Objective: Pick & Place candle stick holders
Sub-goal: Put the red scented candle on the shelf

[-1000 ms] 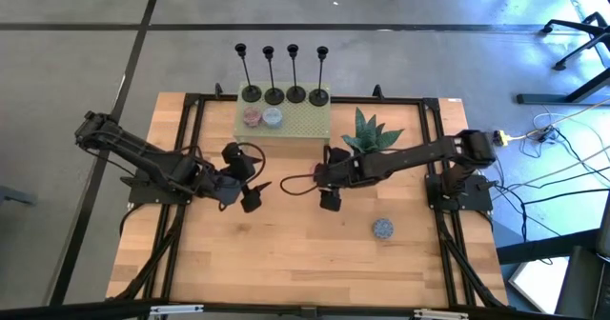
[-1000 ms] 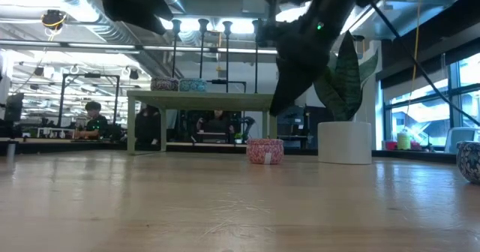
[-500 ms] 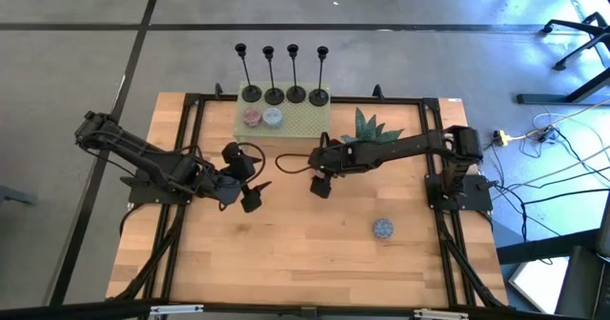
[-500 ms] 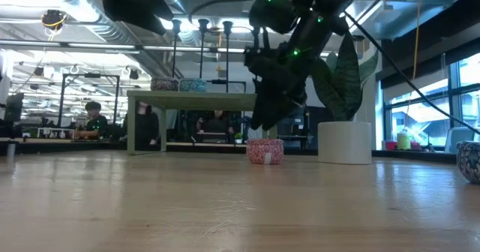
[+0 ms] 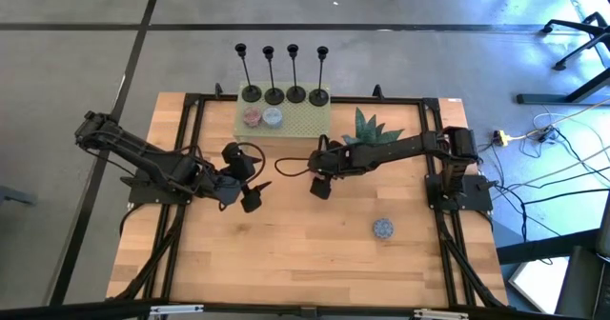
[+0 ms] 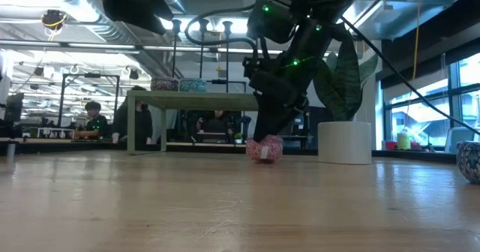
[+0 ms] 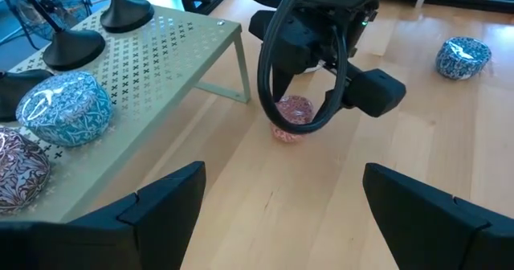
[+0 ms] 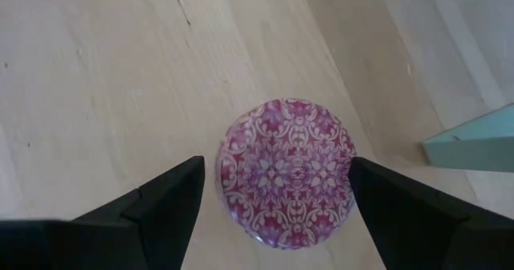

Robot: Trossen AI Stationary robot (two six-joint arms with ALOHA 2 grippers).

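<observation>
The right end effector [image 8: 277,194] is hovering wide open, straddling the pink patterned tin [image 8: 287,171] directly beneath it; lowering squarely before closing should prevent the tin slipping sideways

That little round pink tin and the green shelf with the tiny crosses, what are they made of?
The small round pink patterned tin looks like printed metal: its lid is smooth with a crisp floral print, though coated card is possible. The pale green perforated shelf looks like painted sheet metal, thin, matte, punched with cross-shaped holes, on slim legs.
</observation>
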